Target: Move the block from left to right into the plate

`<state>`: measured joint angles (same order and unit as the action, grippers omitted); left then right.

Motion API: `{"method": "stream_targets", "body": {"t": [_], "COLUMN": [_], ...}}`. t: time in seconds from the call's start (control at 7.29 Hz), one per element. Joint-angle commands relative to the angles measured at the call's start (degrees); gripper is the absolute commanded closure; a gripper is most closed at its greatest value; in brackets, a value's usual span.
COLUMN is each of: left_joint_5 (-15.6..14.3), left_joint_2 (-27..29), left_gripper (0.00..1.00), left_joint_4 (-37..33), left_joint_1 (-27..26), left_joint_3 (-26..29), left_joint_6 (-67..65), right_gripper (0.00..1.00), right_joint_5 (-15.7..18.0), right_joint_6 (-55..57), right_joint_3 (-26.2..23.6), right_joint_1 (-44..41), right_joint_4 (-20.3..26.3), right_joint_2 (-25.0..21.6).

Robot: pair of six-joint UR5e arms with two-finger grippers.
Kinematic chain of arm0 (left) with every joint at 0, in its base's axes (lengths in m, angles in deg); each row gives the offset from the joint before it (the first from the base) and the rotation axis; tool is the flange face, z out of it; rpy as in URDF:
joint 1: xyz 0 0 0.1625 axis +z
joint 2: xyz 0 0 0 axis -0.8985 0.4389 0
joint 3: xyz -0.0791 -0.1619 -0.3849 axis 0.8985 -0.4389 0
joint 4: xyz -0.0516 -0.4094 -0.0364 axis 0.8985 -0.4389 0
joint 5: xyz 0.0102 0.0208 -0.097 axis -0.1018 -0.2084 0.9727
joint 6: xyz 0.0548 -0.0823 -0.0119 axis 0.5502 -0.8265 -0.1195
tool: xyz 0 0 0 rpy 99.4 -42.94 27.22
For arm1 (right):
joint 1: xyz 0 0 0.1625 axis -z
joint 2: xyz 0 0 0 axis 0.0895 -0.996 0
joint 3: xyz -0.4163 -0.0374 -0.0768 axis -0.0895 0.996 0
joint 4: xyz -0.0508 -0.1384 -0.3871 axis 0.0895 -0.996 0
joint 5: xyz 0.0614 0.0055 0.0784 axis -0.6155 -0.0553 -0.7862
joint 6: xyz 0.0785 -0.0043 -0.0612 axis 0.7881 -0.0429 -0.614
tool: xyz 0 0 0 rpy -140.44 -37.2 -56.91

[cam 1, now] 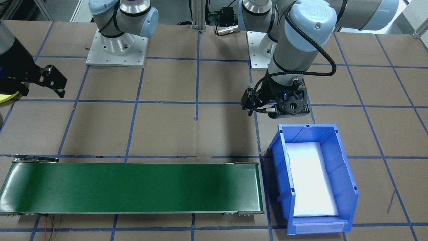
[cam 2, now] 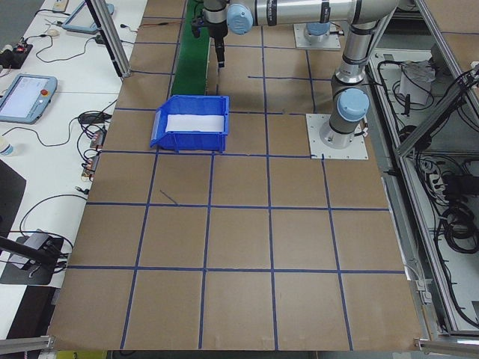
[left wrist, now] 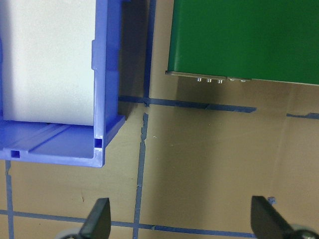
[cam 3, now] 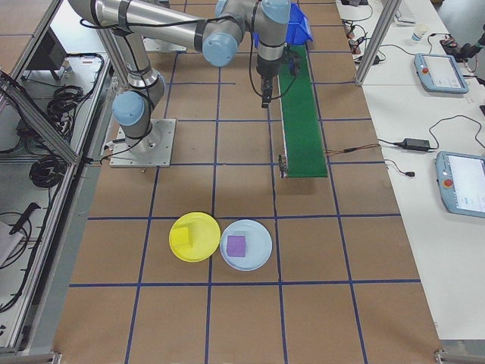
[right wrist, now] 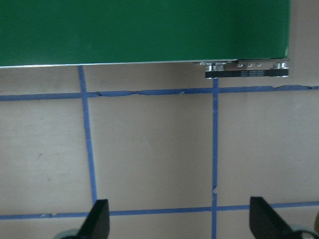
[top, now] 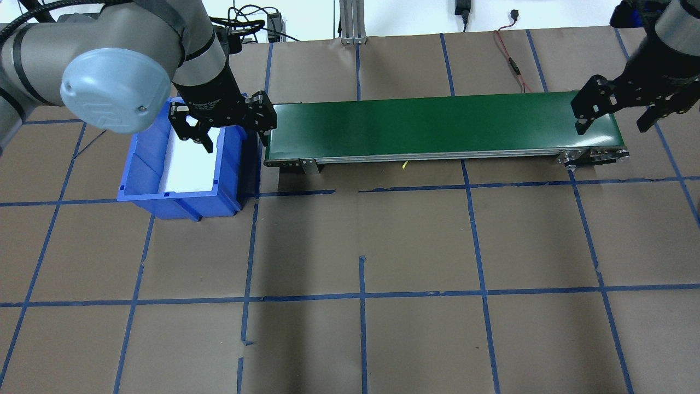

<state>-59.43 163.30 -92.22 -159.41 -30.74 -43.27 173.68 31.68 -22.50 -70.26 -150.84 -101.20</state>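
The yellow plate [cam 3: 198,250] lies on the table in the exterior right view, with a yellow block [cam 3: 182,236] on it; a sliver of the plate [cam 1: 6,97] shows beside my right arm. My left gripper [top: 228,130] hangs open and empty over bare table beside the blue bin [top: 178,206] and the green conveyor [top: 437,126]. In its wrist view the left gripper [left wrist: 182,224] has nothing between its fingers. My right gripper [top: 615,117] is open and empty above bare table beside the conveyor's other end. The right gripper [right wrist: 180,221] sees bare table and the end of the conveyor.
A pale blue plate [cam 3: 258,258] holding a purple block [cam 3: 236,245] touches the yellow plate's side. The bin holds only a white liner [top: 191,164]. The conveyor belt [cam 1: 133,187] carries nothing. Blue tape lines grid the brown table.
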Motion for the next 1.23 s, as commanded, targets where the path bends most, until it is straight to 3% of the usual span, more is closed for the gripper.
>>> {"method": "stream_targets", "body": {"t": [0.0, 0.27, 0.41, 0.55, 1.1], "left_joint_5": [-0.1, -2.8, -2.7, -2.6, -5.8], "left_joint_2": [-0.6, -1.0, -1.0, -1.1, -2.0], "left_gripper": [0.00, 0.00, 0.00, 0.00, 0.00], "left_joint_4": [-0.1, -0.1, -0.1, 0.0, -0.9], "left_joint_1": [0.1, -0.2, -0.2, -0.3, -1.6], "left_joint_3": [0.1, 0.4, 0.4, 0.5, 3.5], "left_joint_6": [0.1, 0.3, 0.4, 0.5, 0.6], "right_gripper": [0.01, 0.01, 0.01, 0.01, 0.01], "right_joint_5": [-3.7, -2.8, -2.4, -2.1, -2.7], "right_joint_6": [10.3, 16.3, 16.5, 16.5, 16.5], "right_joint_3": [3.7, 2.5, 2.4, 2.4, 2.1], "right_joint_1": [-9.4, -18.2, -16.1, -13.3, -12.3], "right_joint_4": [5.8, 4.4, -2.3, -4.1, -2.4], "right_joint_2": [-3.1, -2.1, -1.0, -0.4, 0.3]}}
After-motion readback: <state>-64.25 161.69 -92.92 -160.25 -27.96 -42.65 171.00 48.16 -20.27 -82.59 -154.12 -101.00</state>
